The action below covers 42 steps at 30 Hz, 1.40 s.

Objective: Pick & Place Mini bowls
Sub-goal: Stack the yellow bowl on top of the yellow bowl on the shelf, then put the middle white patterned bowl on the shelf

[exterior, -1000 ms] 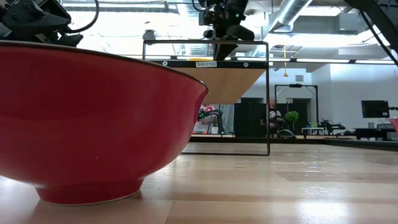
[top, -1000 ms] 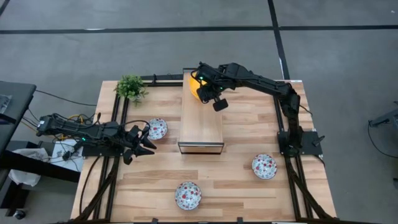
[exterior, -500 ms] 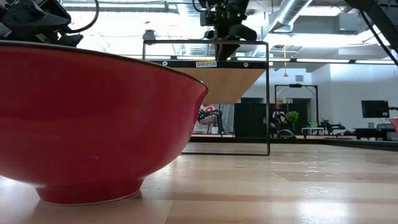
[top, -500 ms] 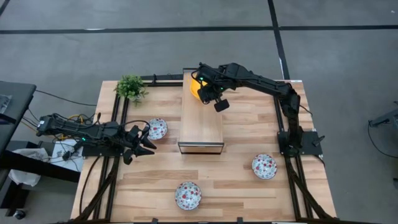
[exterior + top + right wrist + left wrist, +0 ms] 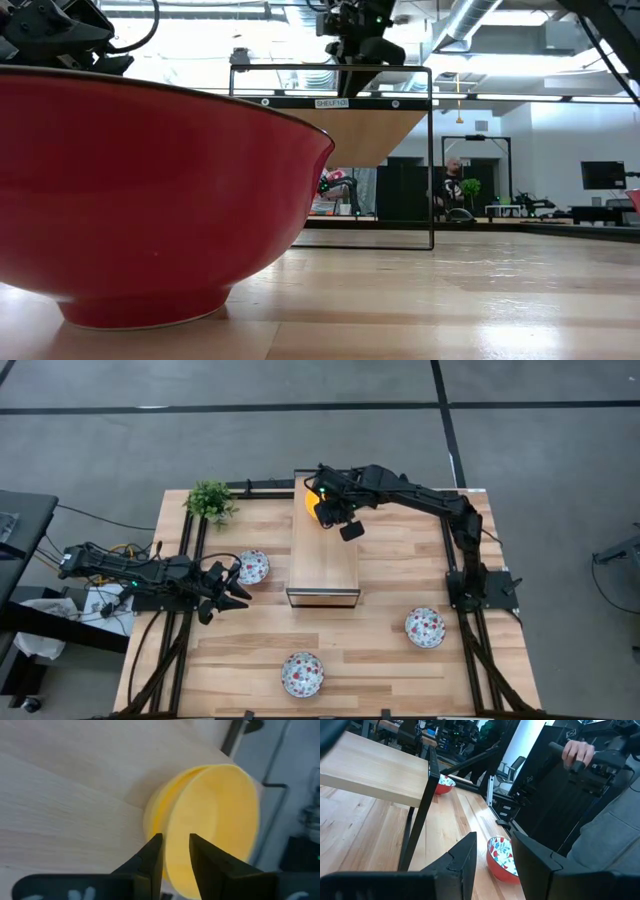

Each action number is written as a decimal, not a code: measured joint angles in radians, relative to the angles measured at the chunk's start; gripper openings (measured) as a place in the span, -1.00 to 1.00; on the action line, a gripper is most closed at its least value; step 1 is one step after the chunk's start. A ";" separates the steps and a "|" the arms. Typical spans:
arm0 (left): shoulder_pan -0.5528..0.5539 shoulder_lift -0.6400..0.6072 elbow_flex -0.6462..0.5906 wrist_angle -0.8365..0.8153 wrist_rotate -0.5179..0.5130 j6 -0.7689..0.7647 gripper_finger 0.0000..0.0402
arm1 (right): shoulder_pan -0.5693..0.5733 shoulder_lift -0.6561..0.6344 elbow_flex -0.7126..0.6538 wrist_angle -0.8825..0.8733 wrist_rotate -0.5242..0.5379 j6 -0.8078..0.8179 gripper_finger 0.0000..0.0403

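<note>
Atop shelf's (image 5: 323,545) far end: right gripper (image 5: 328,512) over stacked yellow bowls (image 5: 210,820), fingers parted astride top rim, grip unclear. Left gripper (image 5: 236,586) open beside speckled bowl (image 5: 253,567) on tabletop (image 5: 390,650).

1. Both arms are dark, near-black, built of jointed segments.
2. The right arm (image 5: 420,495) rises from a black square base plate beside the wooden shelf (image 5: 324,545) and carries a small boxy black wrist block.
3. The left arm (image 5: 130,572) shows small green lights and loose cables at its base.
4. Each gripper has two flat, dark, angular fingers (image 5: 465,865).
</note>
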 joint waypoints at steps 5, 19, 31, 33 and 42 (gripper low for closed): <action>0.000 0.000 0.000 0.000 0.000 0.000 -0.40 | 0.026 -0.002 0.049 -0.004 0.064 -0.014 -0.57; 0.000 0.000 0.000 0.000 0.000 0.000 -0.40 | 0.025 -0.001 0.074 -0.005 0.061 0.076 -0.57; 0.000 0.000 0.000 0.000 0.000 0.000 -0.40 | 0.101 -0.065 0.073 -0.329 -0.023 0.450 -0.58; 0.000 0.002 0.000 -0.001 0.000 0.000 -0.40 | 0.126 -0.101 0.067 -0.309 -0.094 0.540 -0.58; 0.000 0.026 0.000 0.000 0.000 -0.003 -0.40 | 0.265 -0.258 0.059 -0.318 -0.177 0.872 -0.58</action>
